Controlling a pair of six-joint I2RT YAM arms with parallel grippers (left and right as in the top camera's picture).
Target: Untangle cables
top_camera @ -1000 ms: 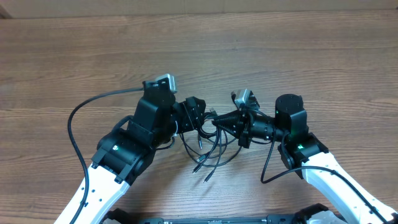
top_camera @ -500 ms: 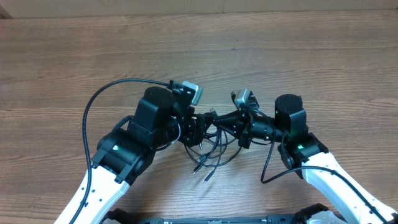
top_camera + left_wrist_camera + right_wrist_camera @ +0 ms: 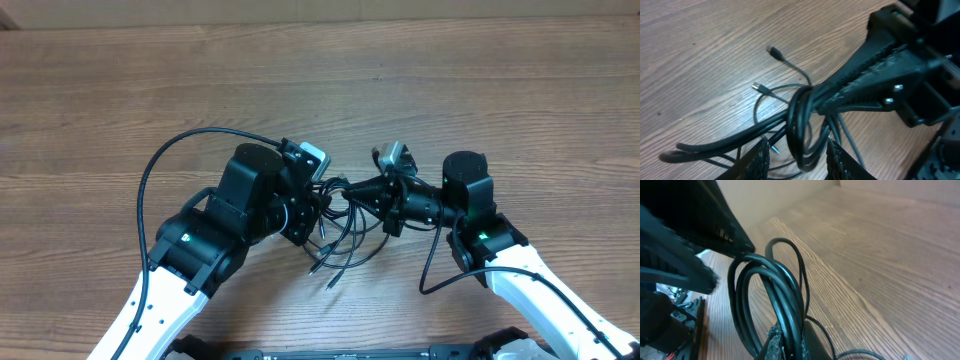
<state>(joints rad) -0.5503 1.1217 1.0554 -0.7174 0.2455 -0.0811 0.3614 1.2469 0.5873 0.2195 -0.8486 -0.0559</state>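
Note:
The cables (image 3: pixel 338 245) are a bunch of thin black cords hanging in loops between my two grippers over the wooden table. My right gripper (image 3: pixel 352 195) is shut on the bunch; in the right wrist view its jaws (image 3: pixel 792 342) pinch several strands (image 3: pixel 780 290). My left gripper (image 3: pixel 322 205) is open right next to it. In the left wrist view its two fingers (image 3: pixel 800 160) straddle a loop of the cables (image 3: pixel 802 115) without closing on it. The right gripper (image 3: pixel 865 75) shows there holding the strands. Two plug ends (image 3: pixel 772 50) hang over the table.
The wooden table (image 3: pixel 500 90) spreads all round. A thicker black arm cable (image 3: pixel 150 180) arches left of my left arm. Another arm cable (image 3: pixel 430 270) loops below my right arm. Both arms meet at the table's middle front.
My left gripper has rotated and moved right, closing in on the bunch held by my right gripper until its fingers straddle a loop. The right arm has stayed still.

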